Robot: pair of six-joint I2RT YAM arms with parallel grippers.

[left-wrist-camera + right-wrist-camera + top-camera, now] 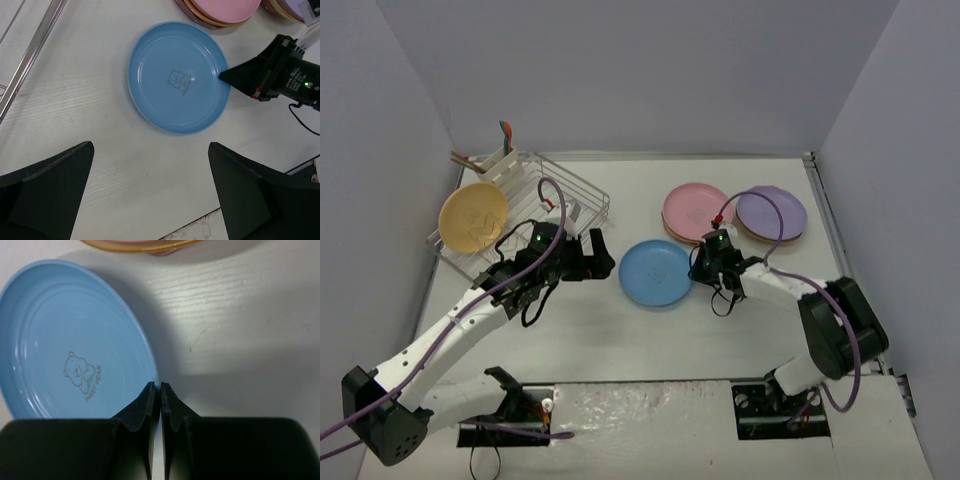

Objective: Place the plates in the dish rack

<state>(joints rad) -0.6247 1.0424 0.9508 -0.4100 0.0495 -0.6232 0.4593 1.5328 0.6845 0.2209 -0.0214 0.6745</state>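
A blue plate (655,273) with a bear print lies at the table's middle; it also shows in the left wrist view (177,77) and the right wrist view (65,345). My right gripper (698,262) is shut on its right rim (160,390), and the shadow under it shows that edge raised. My left gripper (600,255) is open and empty, just left of the plate (151,145). A yellow plate (473,216) stands on edge in the silver wire dish rack (570,190) at the left. A pink stack of plates (698,210) and a purple plate (772,212) lie at the back right.
A white caddy (500,158) with utensils is clipped to the rack's far corner. A rack wire (30,50) shows at the left wrist view's upper left. Grey walls close in the table on three sides.
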